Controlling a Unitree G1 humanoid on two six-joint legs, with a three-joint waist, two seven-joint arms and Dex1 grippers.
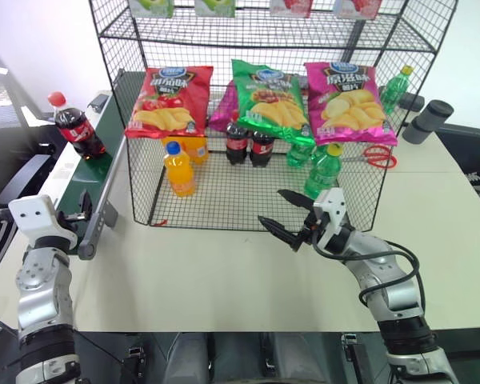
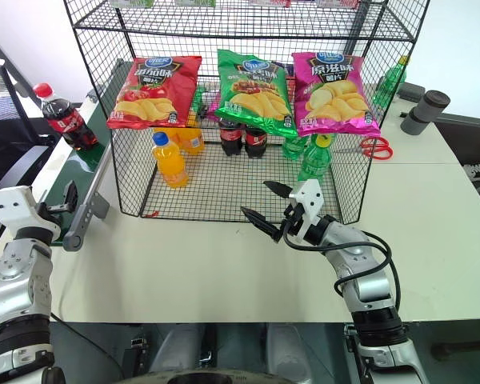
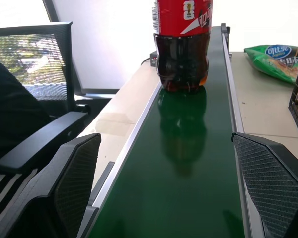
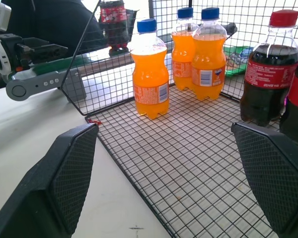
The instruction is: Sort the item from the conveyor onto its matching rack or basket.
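The item, a small cola bottle (image 1: 76,128) with a red cap and red label, stands upright on the dark-green conveyor (image 1: 88,172), left of the rack. My left gripper (image 1: 78,210) is open at the belt's near end, level with it; in the left wrist view the bottle (image 3: 183,44) stands well ahead of the spread fingers (image 3: 74,183). The black wire rack (image 1: 136,160) fills the table's middle. My right gripper (image 1: 284,214) is open and empty just in front of the rack's open front edge, pointing in towards its grid floor (image 4: 188,163).
On the rack floor stand two cola bottles (image 1: 248,144), orange soda bottles (image 1: 180,170) and green bottles (image 1: 324,168). Three chip bags (image 1: 270,100) hang above them. Red scissors (image 1: 376,156) and a dark cylinder (image 1: 428,120) lie at the right. An office chair (image 3: 39,99) stands beside the conveyor.
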